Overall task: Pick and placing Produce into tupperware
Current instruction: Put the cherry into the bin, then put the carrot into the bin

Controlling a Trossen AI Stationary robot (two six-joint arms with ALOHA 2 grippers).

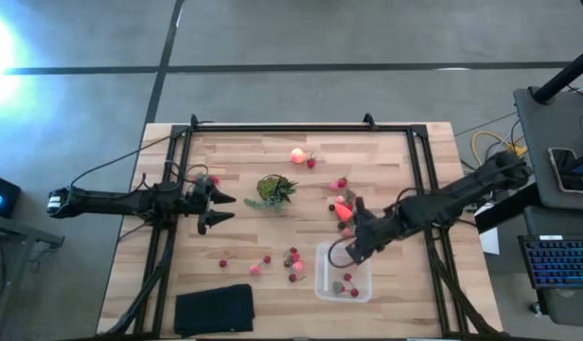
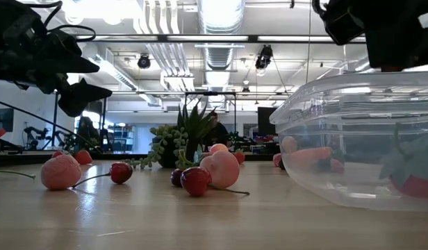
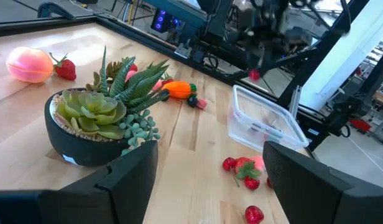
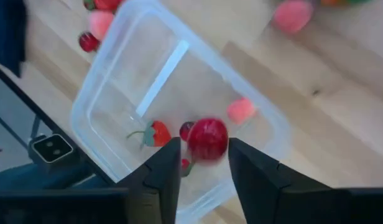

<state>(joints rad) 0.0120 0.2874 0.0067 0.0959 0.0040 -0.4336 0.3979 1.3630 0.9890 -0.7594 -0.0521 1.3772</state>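
The clear tupperware [image 1: 322, 275] stands at the table's near right and holds a strawberry [image 4: 157, 132], a pink piece [image 4: 241, 110] and a dark berry. My right gripper [image 1: 353, 251] hangs above it, pointing steeply down, slightly open. A red berry [image 4: 208, 140] is at its fingertips, over the box. More produce lies loose on the wood: a peach-pink round one [image 1: 297, 156], an orange-red piece [image 1: 344, 208] and berries [image 1: 293, 258]. My left gripper [image 1: 220, 208] waits open at the table's left, touching nothing. My right gripper has the red berry [image 4: 208, 140] between the free ends of its two fingers, which come from above. A thin slit shows between the berry and one finger [image 4: 170, 165]. I cannot tell whether the fingers touch the berry. The berry is clear of the tupperware's floor.
A potted succulent [image 1: 274, 189] stands mid-table between the arms. A flat black pad [image 1: 214, 309] lies at the near edge, left of the tupperware. A black frame rail [image 1: 273, 128] runs around the table's far and side edges.
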